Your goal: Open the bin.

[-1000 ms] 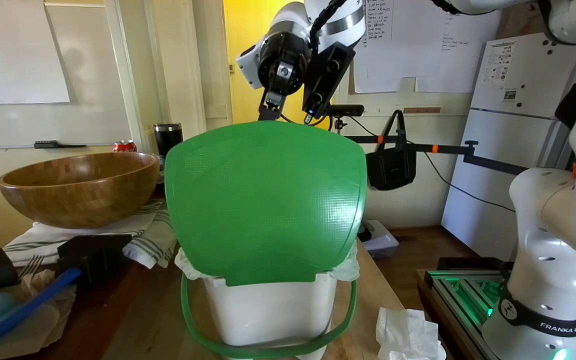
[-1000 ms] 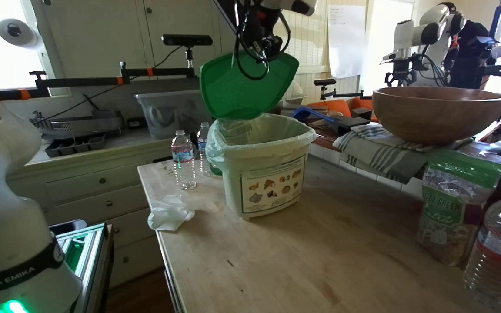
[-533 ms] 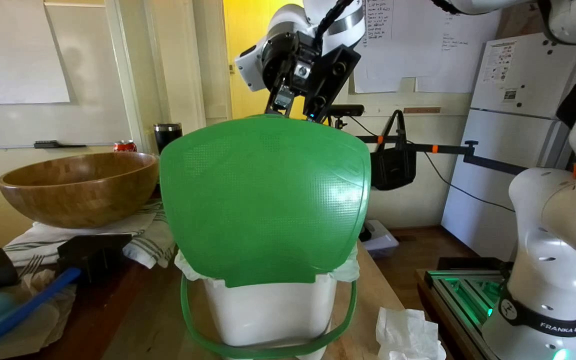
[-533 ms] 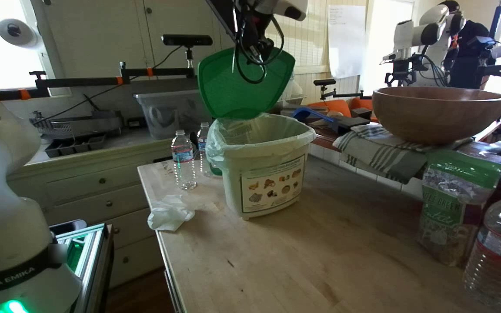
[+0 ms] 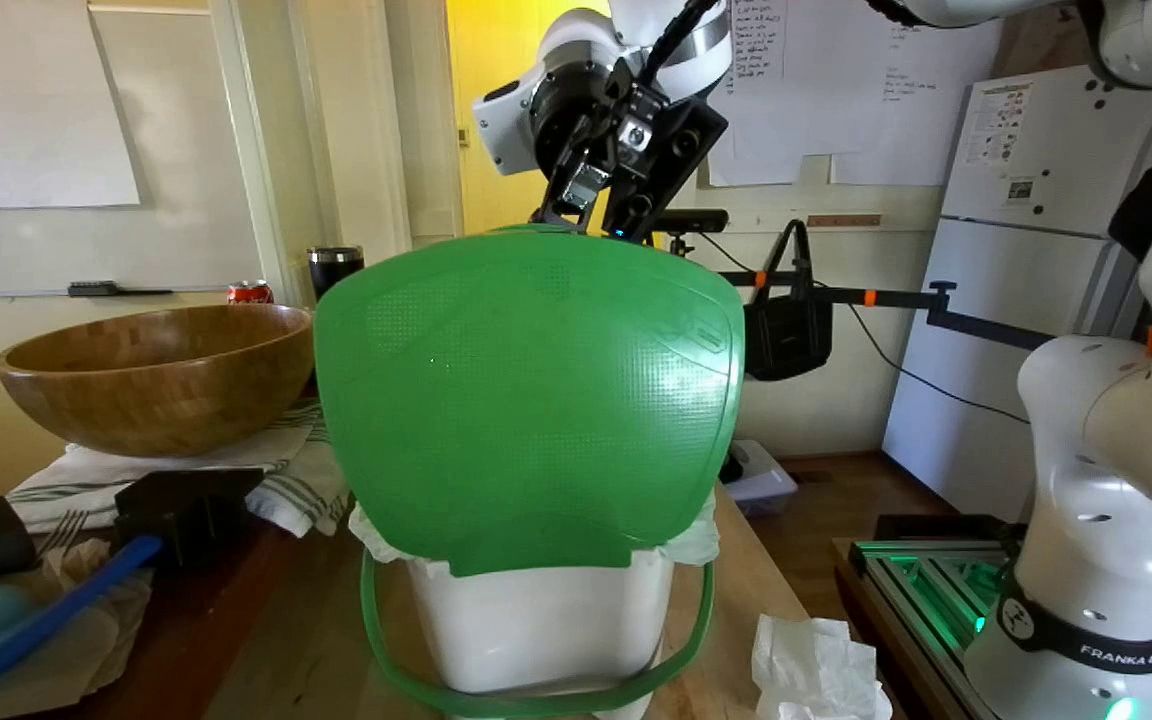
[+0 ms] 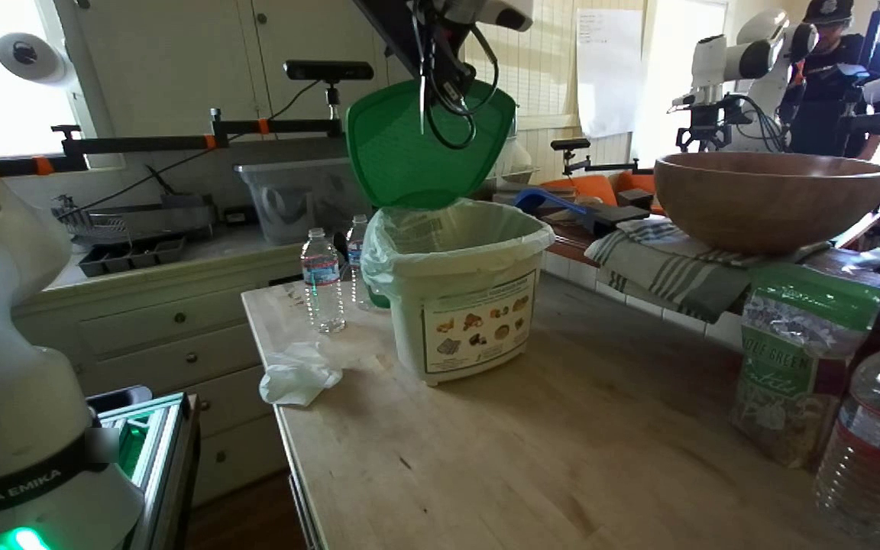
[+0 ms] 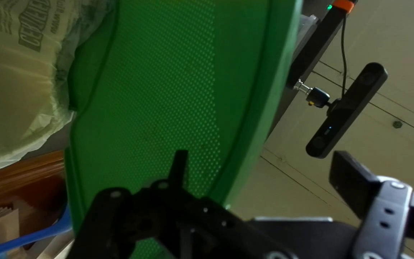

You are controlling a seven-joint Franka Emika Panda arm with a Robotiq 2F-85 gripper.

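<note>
The white bin [image 6: 478,328] stands on the wooden table, lined with a thin bag [image 7: 16,82]. Its green lid [image 5: 531,400] is swung up nearly upright and leans back a little; the lid also shows behind the bin's mouth in an exterior view [image 6: 409,168]. My gripper [image 7: 260,154] is at the lid's upper edge with its fingers wide apart. In the wrist view one finger [image 7: 179,169] is in front of the lid's inner face, and the other is out past the lid's rim. The fingertips are hidden behind the lid in an exterior view.
A brown wooden bowl [image 5: 161,375] sits on a striped towel beside the bin. Water bottles [image 6: 323,283] and a crumpled tissue [image 6: 300,374] are near the table edge. A green bag of food [image 6: 803,367] and a bottle [image 6: 879,443] stand at the front.
The lid has tipped slightly farther back from the bin's mouth. My gripper has turned and shifted a little with it. A person in the background has become more visible.
</note>
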